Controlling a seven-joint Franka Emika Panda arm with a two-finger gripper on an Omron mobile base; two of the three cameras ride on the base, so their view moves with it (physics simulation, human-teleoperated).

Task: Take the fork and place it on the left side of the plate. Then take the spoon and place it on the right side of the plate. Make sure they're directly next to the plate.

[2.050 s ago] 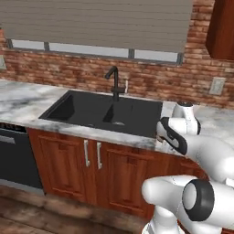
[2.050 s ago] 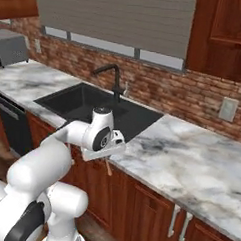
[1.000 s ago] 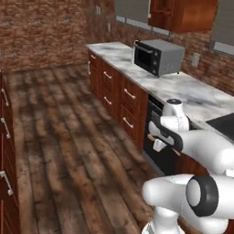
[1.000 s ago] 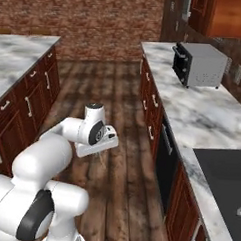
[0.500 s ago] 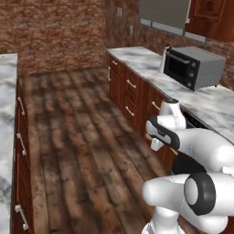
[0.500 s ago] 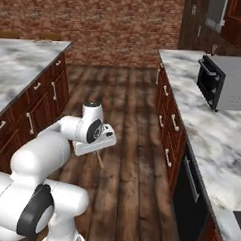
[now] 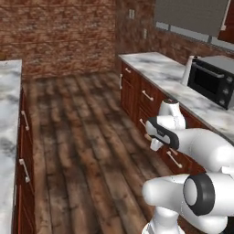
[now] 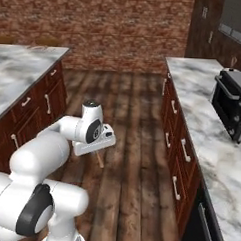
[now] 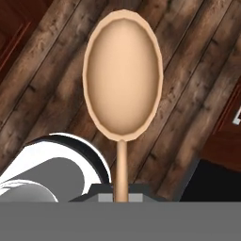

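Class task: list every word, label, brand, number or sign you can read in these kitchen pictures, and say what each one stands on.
None: no readable text on anything.
Microwave: front bears no legible brand or digits.
Spoon, held in the shut gripper: plain wood, unmarked.
Cabinet drawers and marble counter: no labels.

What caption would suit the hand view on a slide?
Gripper shut on the wooden spoon, its oval bowl hanging over the dark plank floor.
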